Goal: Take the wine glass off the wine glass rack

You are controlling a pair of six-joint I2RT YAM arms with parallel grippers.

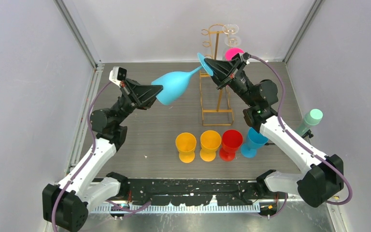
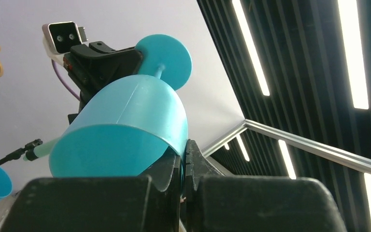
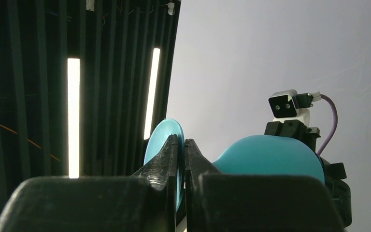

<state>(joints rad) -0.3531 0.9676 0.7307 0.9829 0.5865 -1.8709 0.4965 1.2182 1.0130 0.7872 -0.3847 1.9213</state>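
A light blue wine glass (image 1: 174,86) hangs on its side in the air, left of the gold wire wine glass rack (image 1: 217,92) and free of it. My left gripper (image 1: 157,93) is shut on the rim of the bowl; in the left wrist view the jaws (image 2: 183,159) pinch the bowl wall (image 2: 125,125). My right gripper (image 1: 208,66) is shut on the glass's round foot (image 3: 166,137), with the fingers (image 3: 181,147) on either side of the disc. The bowl (image 3: 270,159) shows beyond the foot.
Two clear glasses (image 1: 231,34) and a pink one (image 1: 233,52) hang at the rack's upper right. Yellow (image 1: 186,145), orange (image 1: 210,143), red (image 1: 231,142) and blue (image 1: 254,141) goblets stand in a row in front. A mint-green glass (image 1: 309,121) stands at the right.
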